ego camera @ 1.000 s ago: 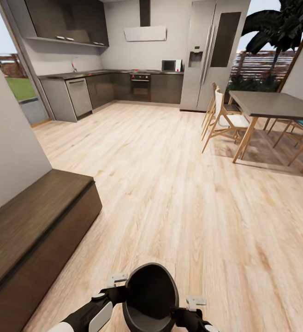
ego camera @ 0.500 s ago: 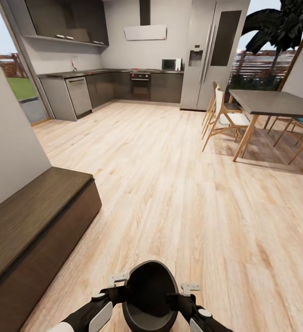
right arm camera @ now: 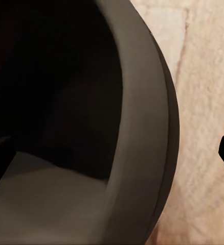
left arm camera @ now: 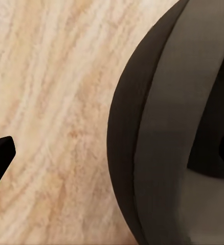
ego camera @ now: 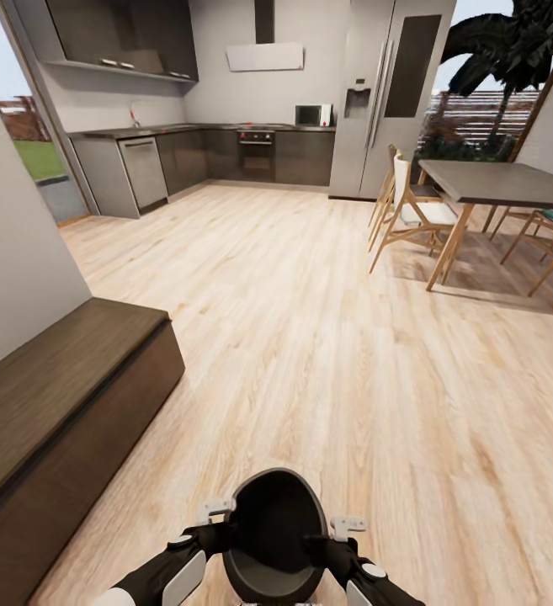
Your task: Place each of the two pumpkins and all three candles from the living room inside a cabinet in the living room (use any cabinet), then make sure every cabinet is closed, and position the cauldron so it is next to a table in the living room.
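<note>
The black cauldron point(ego camera: 272, 539) sits low between my two arms, its wide mouth facing up. My left gripper point(ego camera: 225, 515) is open across the cauldron's left rim, one finger outside over the floor and one inside the pot point(left arm camera: 158, 153). My right gripper point(ego camera: 339, 528) is open across the right rim point(right arm camera: 142, 127) in the same way. The long dark-brown cabinet point(ego camera: 57, 396) runs along the wall at left, its fronts shut. The pumpkins and candles are out of view.
A dark dining table point(ego camera: 503, 181) with wooden chairs point(ego camera: 411, 215) stands at the far right. Grey kitchen counters point(ego camera: 209, 156) and a tall fridge point(ego camera: 385, 93) line the back. Pale wood floor point(ego camera: 310, 337) stretches ahead.
My right gripper has moved slightly forward at the cauldron's right rim. The whole view has shifted slightly upward in the picture.
</note>
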